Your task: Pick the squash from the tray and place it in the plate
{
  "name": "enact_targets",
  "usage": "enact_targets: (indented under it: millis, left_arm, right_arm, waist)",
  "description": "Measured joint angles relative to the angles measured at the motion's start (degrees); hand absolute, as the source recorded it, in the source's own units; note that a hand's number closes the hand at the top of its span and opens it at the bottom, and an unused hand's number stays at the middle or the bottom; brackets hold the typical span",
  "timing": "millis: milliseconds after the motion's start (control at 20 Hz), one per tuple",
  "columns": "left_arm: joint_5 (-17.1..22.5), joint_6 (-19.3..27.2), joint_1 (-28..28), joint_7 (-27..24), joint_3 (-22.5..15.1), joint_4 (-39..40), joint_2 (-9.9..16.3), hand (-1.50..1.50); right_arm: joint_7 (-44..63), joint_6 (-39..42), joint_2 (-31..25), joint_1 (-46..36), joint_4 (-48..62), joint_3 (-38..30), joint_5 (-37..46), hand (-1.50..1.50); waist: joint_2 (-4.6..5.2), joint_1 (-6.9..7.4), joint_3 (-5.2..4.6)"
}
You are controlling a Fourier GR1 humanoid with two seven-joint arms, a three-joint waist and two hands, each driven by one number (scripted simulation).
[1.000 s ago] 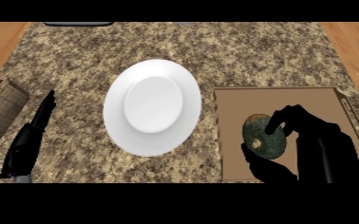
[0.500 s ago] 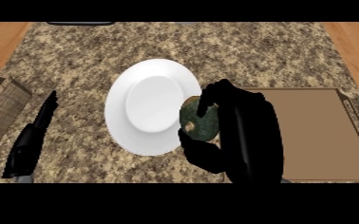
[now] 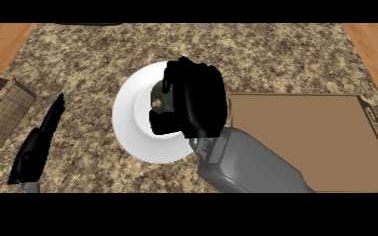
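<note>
The dark green squash (image 3: 159,101) is grasped in the curled black right hand (image 3: 193,97), above the round white plate (image 3: 136,132). The flat brown tray (image 3: 295,140) lies just right of this hand; the black left hand (image 3: 38,145) is held straight-fingered far to its left on the speckled granite tabletop (image 3: 96,55).

views: one only, head view, nothing shared
position: above the near edge of the worktop (image 3: 295,50)
facing: steeply down at its top
range: close; plate (image 3: 136,140) mid-frame, tray (image 3: 310,140) at the right
entry: right forearm (image 3: 247,165) rises from the lower edge
</note>
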Motion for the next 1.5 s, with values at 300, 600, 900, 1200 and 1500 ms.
enact_targets:
  millis: [300,600,900,1200,1500]
  left_arm:
    - [0.06,-0.90,-0.36,0.61,-0.14,-1.06,0.18,0.00]
    - [-0.89,-0.62,-2.32,1.34,-1.29,-0.76,-0.70,0.00]
    - [-0.63,-1.26,-2.72,1.01,-0.81,0.46,-0.44,0.00]
    - [-0.35,-1.48,-1.67,0.03,0.05,0.58,0.01,0.00]
    - [0.15,-0.95,-0.41,0.56,1.46,-0.15,0.11,0.00]
  right_arm:
    - [-2.02,-9.57,0.21,-6.63,16.88,3.46,-9.41,1.50]
    - [-4.84,-20.32,0.23,-8.50,26.57,5.99,-19.85,-1.50]
    - [-5.15,-28.26,0.18,-11.65,34.21,9.76,-28.02,-1.50]
    - [-9.91,-39.64,0.11,-12.07,35.23,9.10,-30.06,-1.50]
    - [-12.29,-48.71,-0.23,-8.63,33.50,4.54,-27.95,-1.50]
  waist:
    - [0.20,0.98,0.01]
    - [0.53,2.10,0.02]
    - [0.54,2.30,0.02]
    - [0.34,1.77,0.04]
    - [-0.19,-0.48,0.06]
